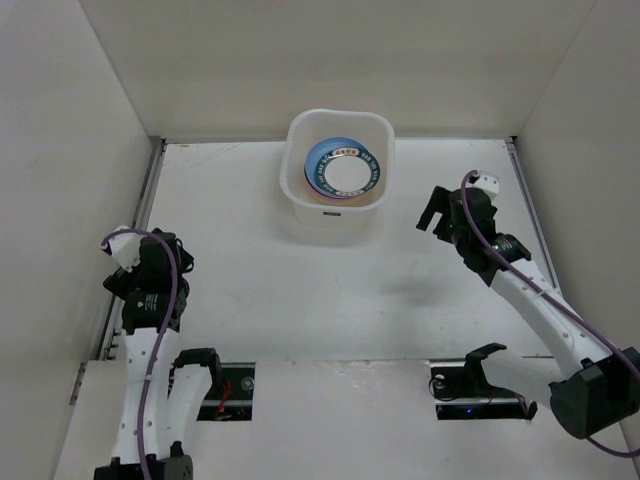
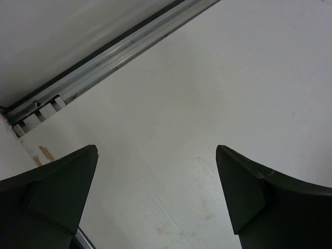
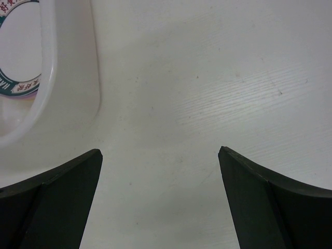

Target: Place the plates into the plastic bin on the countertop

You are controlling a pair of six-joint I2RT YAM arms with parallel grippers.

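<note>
The translucent white plastic bin (image 1: 338,170) stands at the back middle of the white countertop (image 1: 330,290). Inside it lies a stack of plates; the top one is a white plate with a dark patterned rim (image 1: 348,173), with a blue plate (image 1: 314,158) showing under it. The other plates are hidden beneath. The bin's wall (image 3: 62,78) and the patterned plate (image 3: 18,78) show at the left of the right wrist view. My right gripper (image 1: 432,212) is open and empty, just right of the bin. My left gripper (image 1: 185,262) is open and empty at the left side, far from the bin.
White walls close in the countertop on the left, back and right. A metal rail (image 2: 104,62) runs along the left wall's foot. A second rail (image 1: 528,215) runs along the right wall.
</note>
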